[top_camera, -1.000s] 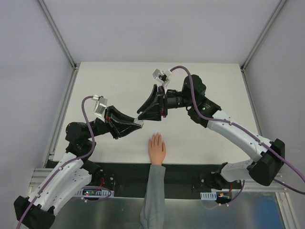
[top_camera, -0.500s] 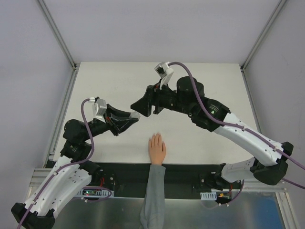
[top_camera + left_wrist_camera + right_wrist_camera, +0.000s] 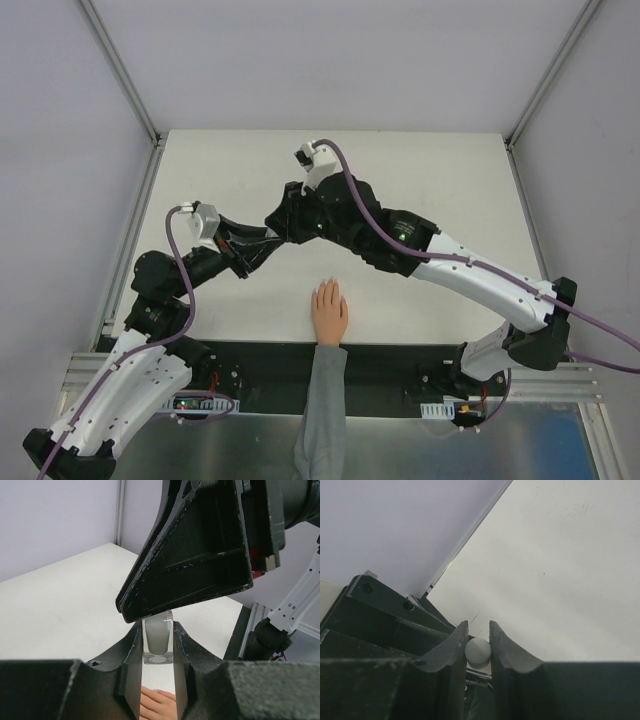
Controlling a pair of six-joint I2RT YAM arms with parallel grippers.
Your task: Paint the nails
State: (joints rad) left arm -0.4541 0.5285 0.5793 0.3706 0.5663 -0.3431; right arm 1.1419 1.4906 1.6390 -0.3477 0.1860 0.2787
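left gripper [image 3: 158,631] clamps the clear bottle [image 3: 158,642] steady; right gripper [image 3: 478,633] pinches its white cap [image 3: 478,653], likely to unscrew it; nails [image 3: 326,288] lie below on the desk [image 3: 430,180]

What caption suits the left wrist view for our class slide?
Left claw holds a clear bottle as the right claw covers its top; mannequin hand visible below.
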